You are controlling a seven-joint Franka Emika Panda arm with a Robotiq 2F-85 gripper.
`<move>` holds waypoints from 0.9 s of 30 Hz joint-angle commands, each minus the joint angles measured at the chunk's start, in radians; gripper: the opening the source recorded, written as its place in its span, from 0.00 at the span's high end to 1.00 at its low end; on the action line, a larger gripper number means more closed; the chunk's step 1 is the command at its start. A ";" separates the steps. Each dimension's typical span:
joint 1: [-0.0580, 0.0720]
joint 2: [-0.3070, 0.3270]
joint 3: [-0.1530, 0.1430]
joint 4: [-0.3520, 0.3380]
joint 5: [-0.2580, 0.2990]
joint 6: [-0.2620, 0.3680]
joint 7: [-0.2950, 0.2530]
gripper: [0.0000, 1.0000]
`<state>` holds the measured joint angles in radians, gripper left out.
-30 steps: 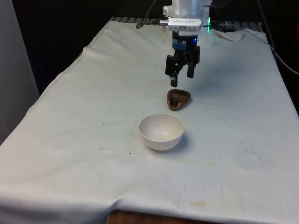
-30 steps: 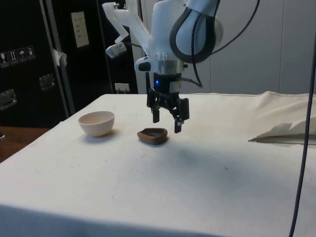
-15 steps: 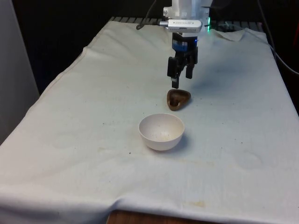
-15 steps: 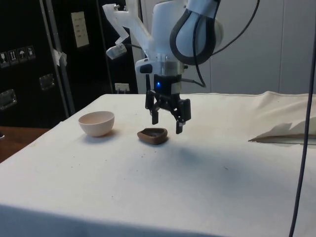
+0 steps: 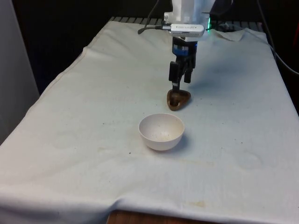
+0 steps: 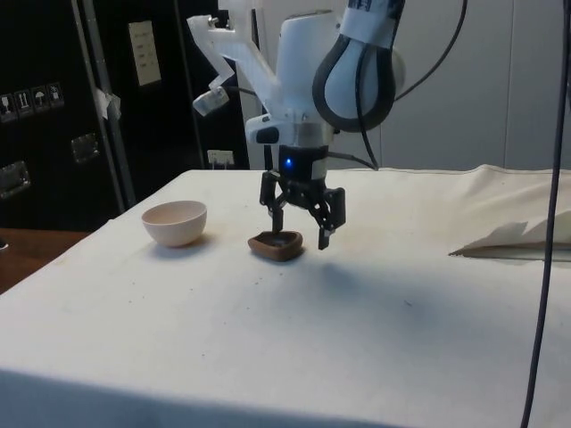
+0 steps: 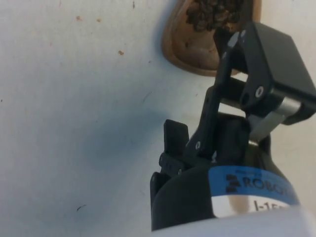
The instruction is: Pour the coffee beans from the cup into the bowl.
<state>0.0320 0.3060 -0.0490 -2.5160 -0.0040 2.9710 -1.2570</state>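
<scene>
Brown cup [image 5: 178, 99] of coffee beans [image 7: 216, 13] on white cloth [image 5: 93, 116] just beyond white bowl [image 5: 161, 131], straddled at its rim by spread-open gripper [image 6: 301, 225], seemingly for a grasp.

Even, fairly bright light from above; the cloth [image 5: 93, 116] shows soft shadows under bowl [image 5: 161, 131] and arm, black backdrop, no glare
</scene>
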 commanded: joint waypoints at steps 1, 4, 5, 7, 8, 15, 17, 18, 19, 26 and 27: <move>0.000 0.003 -0.001 0.000 -0.004 0.003 -0.001 0.00; 0.014 0.008 -0.025 -0.005 -0.036 0.027 -0.004 0.00; 0.014 0.007 -0.026 -0.008 -0.042 0.030 -0.009 0.00; 0.012 0.007 -0.026 -0.007 -0.046 0.028 -0.015 0.00; 0.011 0.007 -0.026 -0.006 -0.046 0.026 -0.019 0.00; 0.005 0.007 -0.020 -0.004 -0.036 0.015 -0.047 0.00; 0.005 0.008 -0.019 -0.003 -0.036 0.013 -0.054 0.00; -0.001 0.007 -0.010 -0.003 -0.025 0.011 -0.055 0.00; 0.006 0.009 -0.020 -0.003 -0.037 0.013 -0.058 0.00; 0.016 0.010 -0.029 -0.005 -0.046 0.012 -0.082 0.00; 0.017 0.009 -0.030 -0.006 -0.047 0.012 -0.084 0.00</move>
<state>0.0320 0.3160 -0.0570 -2.5190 -0.0300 2.9790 -1.3500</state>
